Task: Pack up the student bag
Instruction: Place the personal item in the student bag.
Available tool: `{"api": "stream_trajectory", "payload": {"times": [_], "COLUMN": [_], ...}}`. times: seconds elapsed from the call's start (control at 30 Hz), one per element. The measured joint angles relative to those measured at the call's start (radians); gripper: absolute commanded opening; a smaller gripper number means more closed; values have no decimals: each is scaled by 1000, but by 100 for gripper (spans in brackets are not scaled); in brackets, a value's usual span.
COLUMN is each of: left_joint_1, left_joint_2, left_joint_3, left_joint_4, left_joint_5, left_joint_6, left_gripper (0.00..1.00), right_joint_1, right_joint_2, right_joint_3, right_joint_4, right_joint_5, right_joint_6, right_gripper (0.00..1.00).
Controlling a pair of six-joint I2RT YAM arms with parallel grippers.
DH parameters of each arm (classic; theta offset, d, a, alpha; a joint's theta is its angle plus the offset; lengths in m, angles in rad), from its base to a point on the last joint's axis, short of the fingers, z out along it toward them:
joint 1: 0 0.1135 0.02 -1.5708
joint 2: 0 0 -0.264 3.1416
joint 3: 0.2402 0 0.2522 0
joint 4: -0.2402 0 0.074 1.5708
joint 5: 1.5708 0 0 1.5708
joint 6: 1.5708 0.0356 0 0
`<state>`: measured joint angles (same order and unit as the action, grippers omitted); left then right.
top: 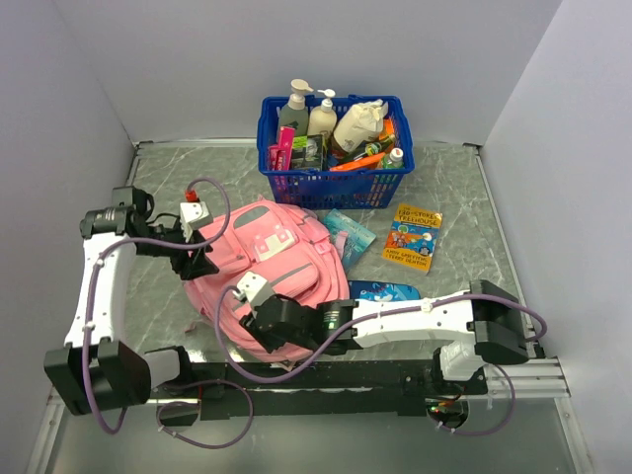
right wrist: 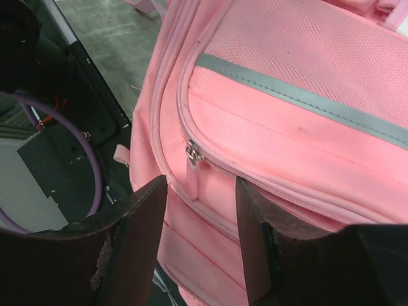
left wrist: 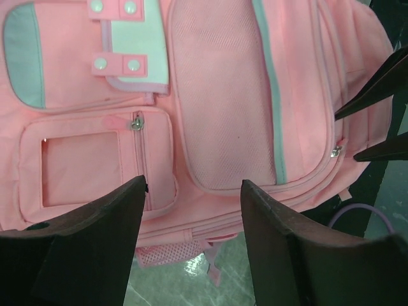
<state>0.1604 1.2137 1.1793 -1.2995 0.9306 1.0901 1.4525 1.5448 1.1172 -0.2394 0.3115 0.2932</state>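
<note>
The pink student bag lies flat on the table between both arms, front pockets up. My left gripper hangs at the bag's left edge. In the left wrist view it is open above the bag, over its edge seam, with nothing between the fingers. My right gripper sits over the bag's near edge. In the right wrist view it is open, its fingers either side of a closed zipper's pink pull tab on the bag, not touching it.
A blue basket holding bottles and small items stands behind the bag. To the bag's right lie a colourful book, a teal packet and a blue pencil case. The right gripper's dark fingertips show in the left wrist view.
</note>
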Motion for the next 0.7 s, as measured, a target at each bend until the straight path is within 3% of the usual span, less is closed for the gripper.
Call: {"api": "stream_trajectory", "payload": {"times": [0.37,0.47,0.57,0.7], "left_joint_1": [0,-6,-29,-126], "left_joint_2": [-78,-87,-91,-105], "left_joint_3": [-46,-52,-51,-51], "left_joint_4": [45,58,61,65], "left_joint_5": [19,21,36,47], "left_joint_6": [-42,-50,-64,-90], "left_gripper": [68,69,71,73], "right_joint_1": [5,5,5,10], "right_joint_2": [61,61,64,65], "right_joint_3": [35,35,35,37], "right_joint_4": [-5,-13,-24,-37], "right_joint_5": [2,3,2,14], "right_joint_6": [5,13,21,32], "right_gripper": [34,21,0,0]}}
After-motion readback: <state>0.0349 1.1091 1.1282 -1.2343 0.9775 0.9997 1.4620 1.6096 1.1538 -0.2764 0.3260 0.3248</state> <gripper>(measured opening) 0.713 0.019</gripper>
